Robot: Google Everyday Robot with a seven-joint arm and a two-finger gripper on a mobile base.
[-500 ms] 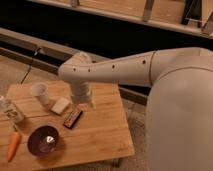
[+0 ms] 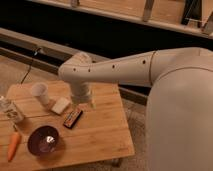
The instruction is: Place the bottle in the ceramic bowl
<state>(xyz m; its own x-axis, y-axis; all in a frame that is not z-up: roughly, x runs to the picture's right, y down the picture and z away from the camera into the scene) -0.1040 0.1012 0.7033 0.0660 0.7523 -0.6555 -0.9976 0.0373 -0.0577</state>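
The bottle point(image 2: 11, 111) is small and clear with a whitish label, and it stands at the left edge of the wooden table point(image 2: 102, 135). The ceramic bowl point(image 2: 44, 140) is dark purplish-brown with a shiny inside, and it sits near the table's front left, below and to the right of the bottle. My gripper point(image 2: 86, 103) hangs from the white arm over the middle of the table. It is well to the right of the bottle and above and to the right of the bowl. It holds nothing that I can see.
A white cup point(image 2: 40, 93) stands at the back left. A pale block point(image 2: 61, 105) and a dark snack bar point(image 2: 73, 118) lie just left of the gripper. An orange carrot point(image 2: 13, 146) lies left of the bowl. A dark ledge runs behind the table.
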